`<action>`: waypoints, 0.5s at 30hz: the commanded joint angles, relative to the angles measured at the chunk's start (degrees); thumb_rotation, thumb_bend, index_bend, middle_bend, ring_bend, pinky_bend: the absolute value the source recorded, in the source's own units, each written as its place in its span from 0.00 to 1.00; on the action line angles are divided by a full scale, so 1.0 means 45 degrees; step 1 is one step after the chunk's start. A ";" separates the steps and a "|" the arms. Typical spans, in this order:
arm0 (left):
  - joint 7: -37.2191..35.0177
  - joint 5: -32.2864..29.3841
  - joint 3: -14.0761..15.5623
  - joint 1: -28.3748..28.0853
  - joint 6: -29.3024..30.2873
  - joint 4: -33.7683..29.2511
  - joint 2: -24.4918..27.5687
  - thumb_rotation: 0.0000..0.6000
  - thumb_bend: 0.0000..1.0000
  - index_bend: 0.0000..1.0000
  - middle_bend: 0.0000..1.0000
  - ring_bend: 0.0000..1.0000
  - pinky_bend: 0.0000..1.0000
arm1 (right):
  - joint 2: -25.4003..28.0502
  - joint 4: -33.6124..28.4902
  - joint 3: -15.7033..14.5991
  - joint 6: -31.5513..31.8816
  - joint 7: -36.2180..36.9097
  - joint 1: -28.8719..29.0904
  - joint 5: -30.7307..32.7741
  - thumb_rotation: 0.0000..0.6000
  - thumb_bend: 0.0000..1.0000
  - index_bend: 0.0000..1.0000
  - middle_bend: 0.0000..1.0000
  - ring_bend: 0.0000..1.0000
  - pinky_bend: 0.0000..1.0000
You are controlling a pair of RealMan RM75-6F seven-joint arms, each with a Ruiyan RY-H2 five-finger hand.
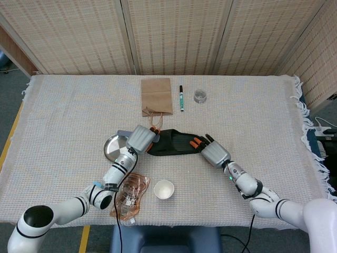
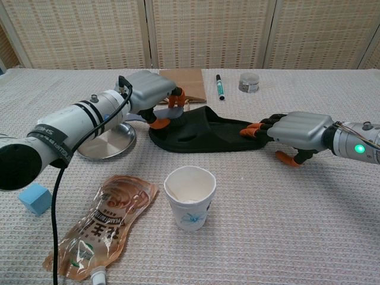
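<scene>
A black slipper (image 2: 202,134) (image 1: 174,143) lies across the middle of the table. My left hand (image 2: 151,95) (image 1: 140,139) hovers over its left end and grips a flat grey tool (image 2: 168,113), whose other end sticks out at the back of the hand toward the left (image 1: 122,133). The tool's tip is at the slipper's left rim. My right hand (image 2: 295,132) (image 1: 213,154) holds the slipper's right tip, fingers laid on top and thumb at the near side.
A round metal dish (image 2: 110,142) (image 1: 111,146) sits under my left forearm. Near the front edge are a paper cup (image 2: 190,196), a brown drink pouch (image 2: 101,228) and a blue block (image 2: 32,198). At the back lie a paper bag (image 1: 157,96), a marker (image 1: 181,97) and a small jar (image 1: 199,95).
</scene>
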 commanded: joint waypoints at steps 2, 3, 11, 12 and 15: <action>-0.0193 -0.0020 0.0043 0.0061 0.0018 0.0405 0.0015 1.00 0.43 0.49 0.60 0.90 1.00 | 0.0022 -0.0023 -0.0069 -0.0009 -0.0078 -0.0001 0.0052 1.00 0.61 0.00 0.00 0.00 0.00; -0.0205 0.0025 0.0065 0.0066 0.0066 0.0432 0.0026 1.00 0.43 0.49 0.61 0.90 1.00 | 0.0024 -0.0030 -0.0070 -0.0015 -0.0072 -0.0002 0.0082 1.00 0.62 0.00 0.00 0.00 0.00; -0.0231 0.0574 0.0336 0.0151 0.0603 -0.0789 0.0278 1.00 0.43 0.50 0.61 0.90 1.00 | 0.0013 -0.0029 -0.0126 0.0067 -0.0183 0.0014 0.0164 1.00 0.62 0.00 0.00 0.00 0.00; -0.0188 0.0631 0.0374 0.0151 0.0641 -0.0998 0.0295 1.00 0.43 0.50 0.61 0.90 1.00 | 0.0024 -0.0038 -0.0136 0.0073 -0.0197 0.0010 0.0174 1.00 0.62 0.00 0.00 0.00 0.00; -0.0125 0.0674 0.0400 0.0151 0.0682 -0.1150 0.0305 1.00 0.43 0.50 0.61 0.90 1.00 | 0.0034 -0.0050 -0.0142 0.0081 -0.0205 0.0005 0.0189 1.00 0.62 0.00 0.00 0.00 0.00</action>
